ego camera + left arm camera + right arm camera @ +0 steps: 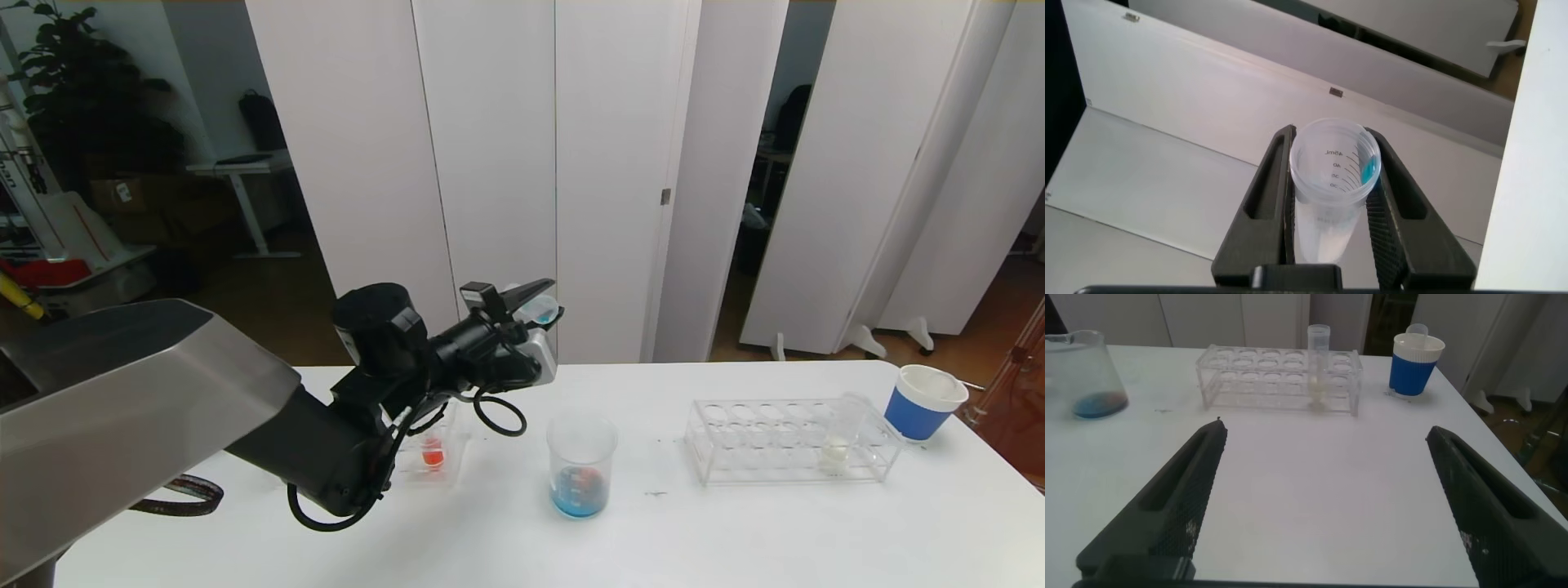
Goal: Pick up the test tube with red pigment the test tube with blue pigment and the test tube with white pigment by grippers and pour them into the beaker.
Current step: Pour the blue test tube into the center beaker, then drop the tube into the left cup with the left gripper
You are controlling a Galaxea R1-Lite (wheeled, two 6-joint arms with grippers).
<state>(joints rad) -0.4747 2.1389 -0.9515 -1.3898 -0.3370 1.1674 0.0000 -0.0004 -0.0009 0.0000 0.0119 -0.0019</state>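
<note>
My left gripper [547, 304] is raised above the table's back edge, left of the beaker, shut on the test tube with blue pigment [1327, 192]. That tube is almost empty, with only a blue smear inside its rim. The beaker [580, 465] stands mid-table and holds blue liquid with a patch of red. The test tube with red pigment [433, 454] stands in a small clear holder behind my left arm. The test tube with white pigment [840, 433] stands in the long clear rack [735, 445]. My right gripper [1325, 437] hovers open over bare table, facing that rack.
A blue-and-white paper cup [923, 402] stands at the far right, beyond the rack [1257, 376]. White panels stand behind the table. The table's right edge runs close to the cup.
</note>
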